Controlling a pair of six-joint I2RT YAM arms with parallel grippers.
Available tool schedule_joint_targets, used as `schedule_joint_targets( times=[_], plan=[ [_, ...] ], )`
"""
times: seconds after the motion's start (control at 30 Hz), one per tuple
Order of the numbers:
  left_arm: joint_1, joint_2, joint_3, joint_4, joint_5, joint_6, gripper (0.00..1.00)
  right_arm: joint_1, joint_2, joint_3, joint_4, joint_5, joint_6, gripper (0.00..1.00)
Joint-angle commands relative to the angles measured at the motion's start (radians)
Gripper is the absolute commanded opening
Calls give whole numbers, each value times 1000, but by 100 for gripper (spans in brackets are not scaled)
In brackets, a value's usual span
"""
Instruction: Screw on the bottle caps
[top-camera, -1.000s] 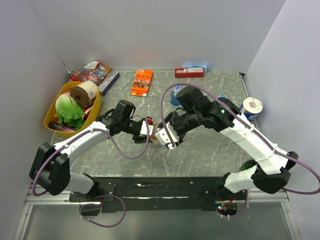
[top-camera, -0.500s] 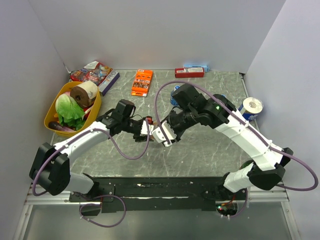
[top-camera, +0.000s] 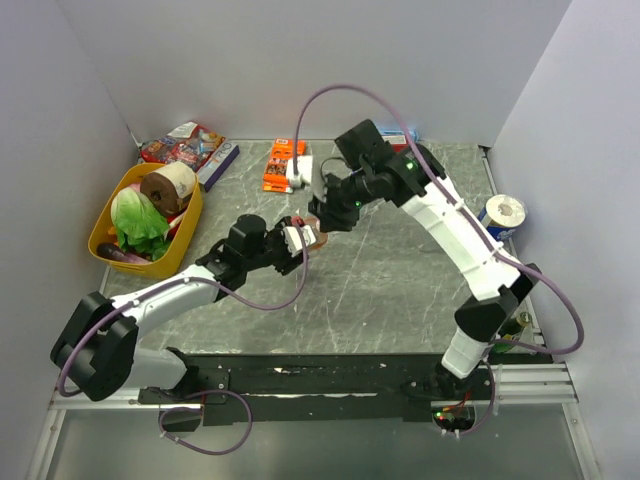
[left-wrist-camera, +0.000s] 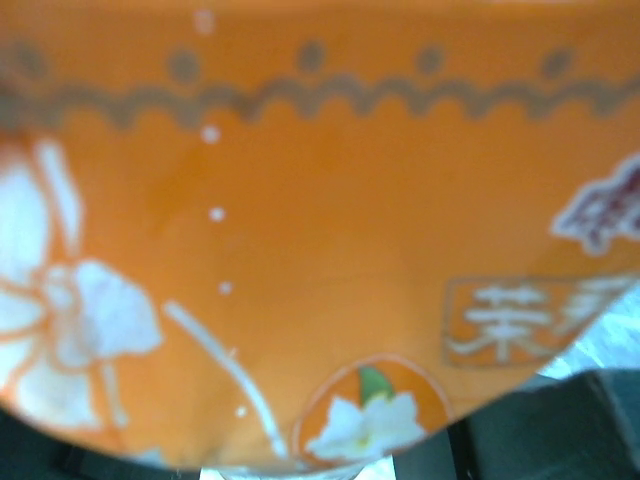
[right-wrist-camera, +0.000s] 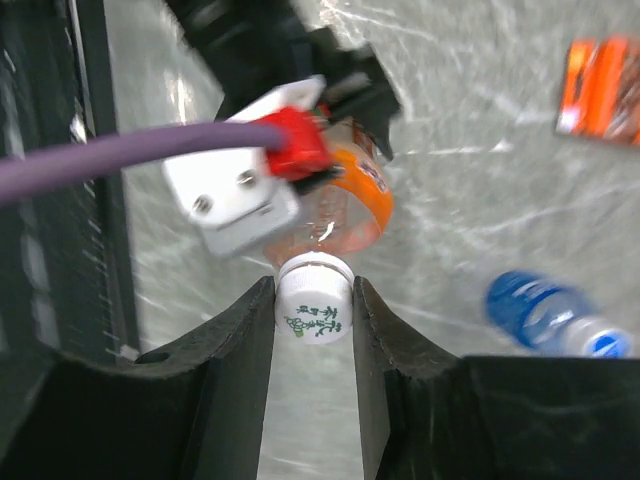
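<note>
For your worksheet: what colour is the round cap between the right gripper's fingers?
Whitish cap, green print; right wrist view.

whitish cap (right-wrist-camera: 312, 305): pinched between right gripper (right-wrist-camera: 312, 288) fingers, at bottle mouth | orange bottle (right-wrist-camera: 350, 205): clamped in left gripper (top-camera: 299, 238) | blue-labelled bottle (right-wrist-camera: 553, 318): lying right of right gripper

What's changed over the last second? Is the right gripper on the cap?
The right arm swung to the far side of the orange-labelled bottle; the right gripper now pinches the white cap at its neck. The left gripper carried that bottle slightly farther away, grip unchanged. The yellow basket and orange box stayed put.
</note>
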Motion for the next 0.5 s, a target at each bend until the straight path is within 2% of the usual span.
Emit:
schedule_joint_targets(
  times=[0.0,0.07,0.1,0.17,0.37,0.47],
  plan=[
    [-91,-31,45,409,-267,-142,1,-2,74,-7,1,-138,371,0],
    [-130,8,55,429,-339,-140,1,-2,78,-13,4,-144,431,0],
    [-139,25,83,409,-420,-140,1,-2,83,-15,4,-126,477,0],
    [-150,71,107,388,-473,-163,1,-16,90,-13,10,-131,528,0],
    [-148,105,83,363,-539,-172,1,-22,112,19,12,-149,573,0],
    [-148,95,69,346,-542,-162,1,-27,112,37,10,-111,576,0]
  ],
)
